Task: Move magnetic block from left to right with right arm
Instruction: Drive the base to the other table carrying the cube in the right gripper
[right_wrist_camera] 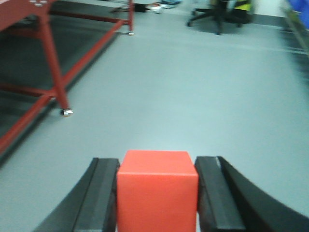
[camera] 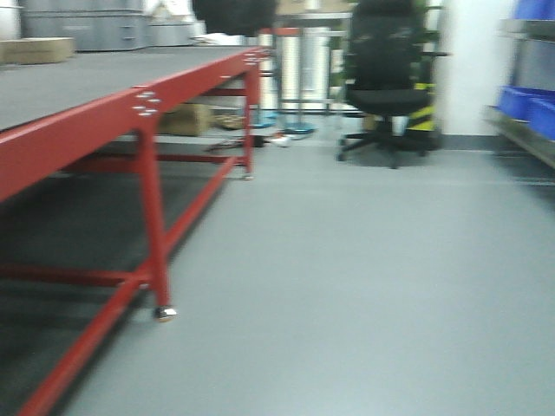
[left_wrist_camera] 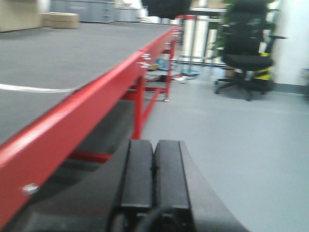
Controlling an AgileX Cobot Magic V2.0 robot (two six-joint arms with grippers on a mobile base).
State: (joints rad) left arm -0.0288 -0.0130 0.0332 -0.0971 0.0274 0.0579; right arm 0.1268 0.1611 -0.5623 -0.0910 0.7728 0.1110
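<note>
Right wrist view: the right gripper is clamped on the magnetic block. The bright-red cube sits between the two black fingers, one finger pressing on each side face, and its top face and front face are open to the camera. The block hangs above the grey floor – it is not on the table, whose red legs and crossbars stand to the left, well apart from it.

In the left wrist view the left gripper has its two black fingers together, with only a thin seam between them and nothing held. It is beside the long red edge of the table, well above the level of the grey top. A thin white line runs across this top near the edge.

The front-facing view is blurred. It shows the table from its side, a cardboard box on the far end of the top, a black office chair further back on the floor, and blue bins on shelves at the right.
</note>
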